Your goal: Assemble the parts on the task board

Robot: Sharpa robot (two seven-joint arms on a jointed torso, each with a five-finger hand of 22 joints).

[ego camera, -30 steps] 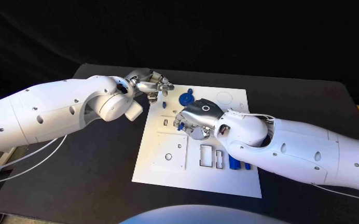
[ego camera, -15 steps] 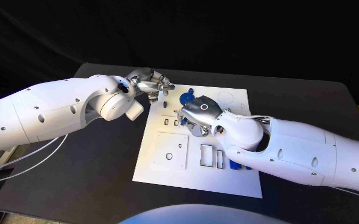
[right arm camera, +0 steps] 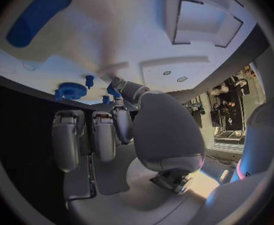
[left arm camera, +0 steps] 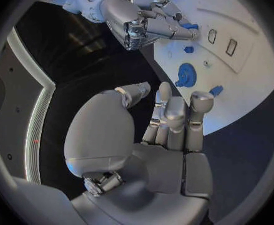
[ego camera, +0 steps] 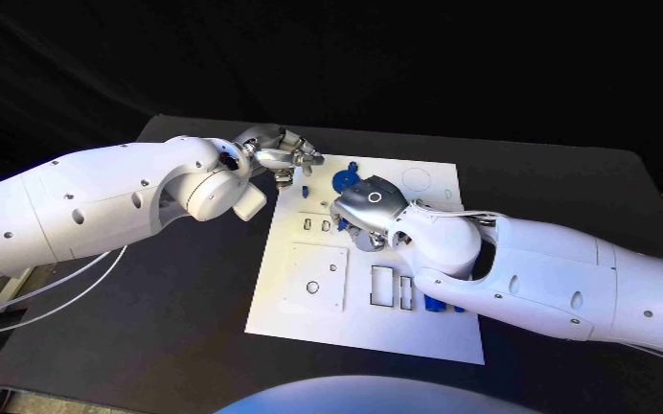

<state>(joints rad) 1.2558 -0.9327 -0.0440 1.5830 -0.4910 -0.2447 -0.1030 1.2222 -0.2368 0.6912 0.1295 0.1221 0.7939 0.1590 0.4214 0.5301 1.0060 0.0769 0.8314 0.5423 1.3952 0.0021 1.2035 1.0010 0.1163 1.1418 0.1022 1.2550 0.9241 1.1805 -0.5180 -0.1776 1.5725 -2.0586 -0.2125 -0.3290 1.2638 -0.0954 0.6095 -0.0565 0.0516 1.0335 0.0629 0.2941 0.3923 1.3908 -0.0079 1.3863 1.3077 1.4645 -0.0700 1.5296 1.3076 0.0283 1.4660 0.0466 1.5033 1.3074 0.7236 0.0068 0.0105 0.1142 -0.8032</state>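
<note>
Board: white task board (ego camera: pixel 366 323) flat at the table's middle, its long axis running away from the robot; rectangular cut-outs (ego camera: pixel 381 286) in the near half, a round outline (ego camera: pixel 415 180) at the far right corner.

Parts, far end: blue gear-like disc (left arm camera: pixel 185 74) on the board's far left part, with 2 smaller blue pieces by it, a stud (left arm camera: pixel 188 49) and a piece near the board's edge (left arm camera: pixel 215 90). The right wrist view also has the disc (right arm camera: pixel 70 90) and a stud (right arm camera: pixel 89 78).

Parts, near end: a cluster of blue pieces (ego camera: pixel 440 305) at the board's right edge, partly under the right forearm.

Left hand: (ego camera: pixel 281 157) hovers at the board's far left corner. In its wrist view (left arm camera: pixel 168 120) the fingers are partly curled, side by side, thumb apart, nothing between them; released.

Right hand: (ego camera: pixel 362 215) over the board's upper middle, palm down. The left wrist view shows it (left arm camera: pixel 143 22) with fingers curled and a small blue piece (left arm camera: pixel 188 26) at the fingertips (left arm camera: pixel 189 33). It looks to be pinching that piece, though contact is not plain.

Key relation: the disc and studs lie between the 2 hands, just beyond the left hand's fingertips, toward the board's middle. The right hand is well above and beside them.

Judgement: the right hand seems to be holding its piece above the board. The left hand is free for any next pick.

Risk: the hands are close; a reach could clash.
</note>
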